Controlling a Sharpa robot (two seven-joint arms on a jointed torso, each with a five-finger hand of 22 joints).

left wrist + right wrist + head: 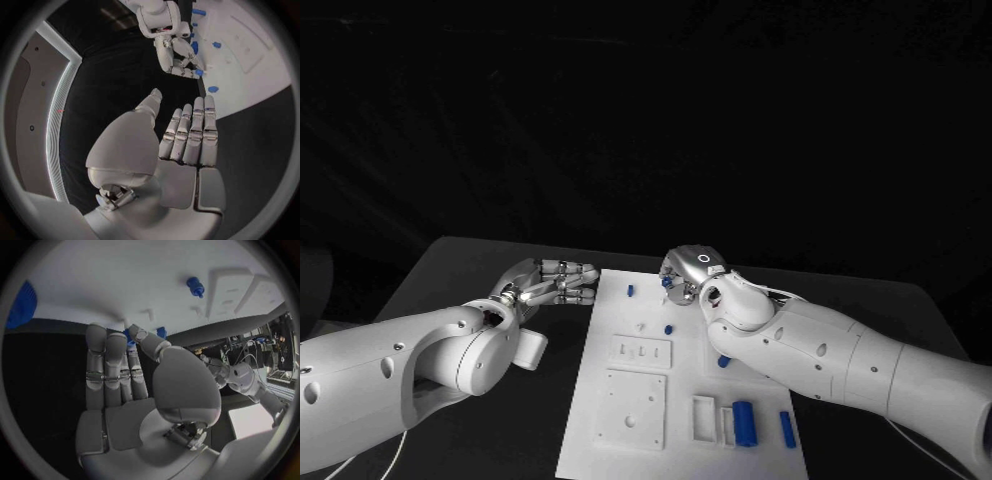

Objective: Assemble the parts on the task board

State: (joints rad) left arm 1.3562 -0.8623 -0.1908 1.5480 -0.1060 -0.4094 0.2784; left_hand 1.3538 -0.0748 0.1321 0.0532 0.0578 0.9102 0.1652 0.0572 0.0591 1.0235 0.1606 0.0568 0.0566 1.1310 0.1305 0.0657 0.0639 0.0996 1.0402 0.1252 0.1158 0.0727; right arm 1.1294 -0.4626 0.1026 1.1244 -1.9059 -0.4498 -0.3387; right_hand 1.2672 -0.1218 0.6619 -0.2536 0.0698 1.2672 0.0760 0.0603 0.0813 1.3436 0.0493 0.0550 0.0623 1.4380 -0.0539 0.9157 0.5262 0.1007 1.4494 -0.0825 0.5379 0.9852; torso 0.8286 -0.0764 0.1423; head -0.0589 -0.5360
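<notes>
left hand (557, 282): beside the task board's far left corner, over black table (473, 270); fingers straight and side by side, thumb apart, holding nothing (left wrist view (181, 135) shows it best)
right hand (687, 272): at the board's far edge; right wrist view (125, 365) has thumb and fingertips meeting on a small blue part (129, 338); head view also shows thumb and fingers with the blue part between them
task board (625, 400): white plate, mid-table, between the two arms
blue parts, head view: one peg (630, 290) near far edge, one (669, 329) mid-board, two long pieces (746, 423) at near right edge, partly in white holders
right wrist extra: blue peg (195, 286) lying on the board, larger blue piece (24, 302) at circle rim
left wrist extra: right hand (178, 60) seen from across, fingertips on a blue part at the board's edge
writing: none readable
</notes>
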